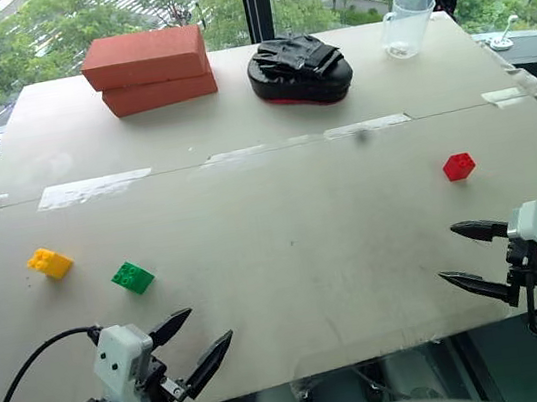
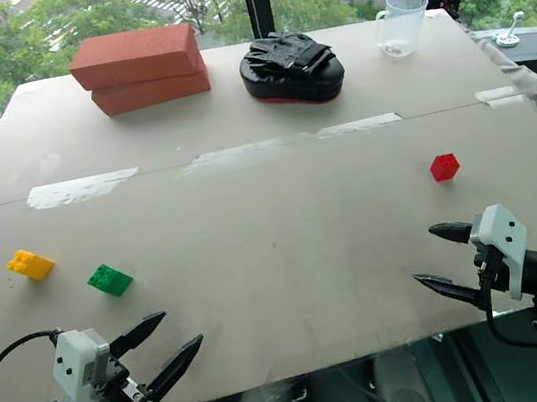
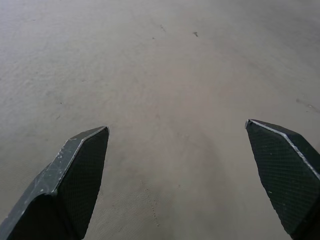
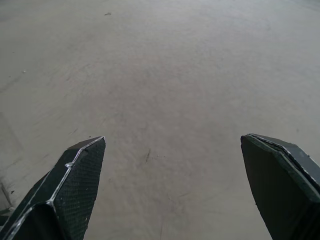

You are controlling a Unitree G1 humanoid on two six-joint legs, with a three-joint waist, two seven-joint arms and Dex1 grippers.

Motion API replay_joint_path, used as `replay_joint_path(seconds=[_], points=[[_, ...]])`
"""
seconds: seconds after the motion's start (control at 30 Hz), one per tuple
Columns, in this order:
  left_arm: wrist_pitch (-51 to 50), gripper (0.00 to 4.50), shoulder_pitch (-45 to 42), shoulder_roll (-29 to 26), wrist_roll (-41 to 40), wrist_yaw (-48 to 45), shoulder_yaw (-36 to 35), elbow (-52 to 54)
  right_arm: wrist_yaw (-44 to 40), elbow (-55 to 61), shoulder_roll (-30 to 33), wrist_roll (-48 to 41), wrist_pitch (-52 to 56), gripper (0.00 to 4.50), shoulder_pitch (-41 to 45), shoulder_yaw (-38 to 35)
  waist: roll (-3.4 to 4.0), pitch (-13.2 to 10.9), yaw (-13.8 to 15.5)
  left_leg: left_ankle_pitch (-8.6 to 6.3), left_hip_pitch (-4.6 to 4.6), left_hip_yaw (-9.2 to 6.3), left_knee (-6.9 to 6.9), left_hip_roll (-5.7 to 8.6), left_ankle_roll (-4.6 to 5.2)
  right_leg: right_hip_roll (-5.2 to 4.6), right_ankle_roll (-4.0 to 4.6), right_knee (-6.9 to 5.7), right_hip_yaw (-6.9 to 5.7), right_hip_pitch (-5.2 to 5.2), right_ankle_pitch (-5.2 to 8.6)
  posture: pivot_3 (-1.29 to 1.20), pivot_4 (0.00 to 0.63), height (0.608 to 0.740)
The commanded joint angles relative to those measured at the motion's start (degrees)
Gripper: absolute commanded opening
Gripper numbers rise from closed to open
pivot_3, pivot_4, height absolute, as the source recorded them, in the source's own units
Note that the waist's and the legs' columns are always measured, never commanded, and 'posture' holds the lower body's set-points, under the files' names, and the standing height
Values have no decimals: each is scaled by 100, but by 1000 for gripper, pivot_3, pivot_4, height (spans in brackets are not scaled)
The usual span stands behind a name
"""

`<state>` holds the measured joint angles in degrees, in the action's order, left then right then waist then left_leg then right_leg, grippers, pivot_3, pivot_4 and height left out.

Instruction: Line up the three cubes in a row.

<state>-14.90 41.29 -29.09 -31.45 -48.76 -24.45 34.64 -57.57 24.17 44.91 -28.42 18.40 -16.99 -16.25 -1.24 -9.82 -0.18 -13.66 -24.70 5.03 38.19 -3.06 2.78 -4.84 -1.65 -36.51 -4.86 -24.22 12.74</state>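
- Evidently nothing is lined up yet: the small green studded plastic cube (image 1: 132, 277) is sitting on the pale grey table (image 1: 287, 259), and serves here as the landmark.
- The small yellow studded plastic cube (image 1: 49, 262) is lying just beside the green one, on its left and a little farther from the robot.
- The small red studded plastic cube (image 1: 459, 166) is sitting well apart, far to the green cube's right.
- The left gripper (image 1: 197, 345) is hovering near the green cube, on its near side, fingers spread wide and holding nothing.
- The right gripper (image 1: 462, 255) is waiting far to the right, near the red cube, equally wide and empty.
- Judging by this, the opening step is in hand; the next move is probably calling for the right gripper to reach forward over the red cube and bring it toward the green one.
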Motion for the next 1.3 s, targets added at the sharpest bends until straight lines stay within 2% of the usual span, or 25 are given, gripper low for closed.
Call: replay_joint_path(seconds=[0.03, 0.13, 0.27, 0.43, 0.53, 0.67, 0.87, 0.9, 0.97, 1.1, 1.23, 1.3], points=[[130, 4499, -148, -34, -17, -28, 10, -57, 468, 90, -291, 74, -97, 4456, 392, 18, -1, 0, 19, -1, 0, -1, 0, 0, 1, 4, 1, 0, -1, 0, 1, 0, 150, 740], [76, 4499, -594, -162, -123, -79, 213, 26, 1629, 244, -828, 253, 440, 4456, 1240, 275, 0, -2, 5, -3, 3, 1, 9, -8, -1, 41, 2, -4, -9, -2, -1, 0, 150, 740], [106, 4499, -991, -686, 23, -485, 552, 277, 2856, -22, -769, 942, 1522, 4456, 2103, 307, 4, 1, 75, -15, 4, 0, 19, -8, -24, 31, 4, -12, -13, -1, -2, 0, 150, 740], [-330, 4499, -1925, -1270, -302, -578, 884, 575, 3248, -775, -354, 944, 3092, 4456, 3173, 221, 10, 2, 111, -14, 1, 7, 22, 0, -23, 25, 32, -16, -11, -1, -20, 0, 150, 740], [-654, 4499, -2464, -1489, -438, -486, 1075, 668, 3475, -1272, -368, 875, 3998, 4456, 3829, 251, 11, 5, 91, 0, -1, 8, 17, 1, 1, 36, 37, -20, -6, 0, -23, 0, 150, 740], [-967, 4499, -2788, -1611, -655, -391, 1085, 706, 3899, -1729, -588, 976, 4671, 4456, 4478, 296, 14, 6, 63, 1, 1, 19, 9, -2, -2, 67, 19, -20, 17, -3, -34, 0, 150, 740], [-1192, 4499, -2963, -1695, -829, -267, 1000, 786, 3938, -2105, -752, 1017, 4993, 4456, 4842, 519, 18, 6, 94, -1, -3, 29, 10, -7, -4, 74, 14, -21, 22, -13, -35, 0, 150, 740], [-1219, 4500, -2974, -1704, -849, -244, 1002, 806, 3906, -2179, -751, 1011, 5044, 3926, 4883, 559, 18, 6, 94, -1, -3, 29, 12, -7, -4, 72, 13, -21, 23, -12, -35, 0, 150, 740], [-1292, 4500, -2991, -1707, -900, -179, 994, 851, 3833, -2286, -719, 1029, 5068, 3274, 4920, 664, 18, 6, 94, -1, -2, 29, 14, -7, -3, 72, 13, -22, 27, -11, -35, 0, 150, 740], [-1370, 4500, -2911, -1721, -960, -81, 894, 928, 3663, -2338, -611, 1066, 4927, 1325, 4895, 837, 18, 8, 85, 0, 1, 28, 17, -8, -2, 74, 13, -26, 33, -11, -35, 0, 150, 740], [-1380, 4500, -2653, -1702, -1076, -58, 685, 1064, 2745, -1968, -425, 915, 3892, 1296, 4763, 1179, 19, 8, 76, 0, 2, 29, 15, -8, -3, 79, 12, -27, 36, -11, -37, 0, 150, 740], [-1484, 4500, -2518, -1681, -1265, -17, 521, 1084, 1816, -1662, -517, 547, 3137, 1296, 4700, 1310, 19, 7, 58, 0, 1, 30, 13, -8, -4, 80, 11, -26, 38, -13, -36, 0, 150, 740]])
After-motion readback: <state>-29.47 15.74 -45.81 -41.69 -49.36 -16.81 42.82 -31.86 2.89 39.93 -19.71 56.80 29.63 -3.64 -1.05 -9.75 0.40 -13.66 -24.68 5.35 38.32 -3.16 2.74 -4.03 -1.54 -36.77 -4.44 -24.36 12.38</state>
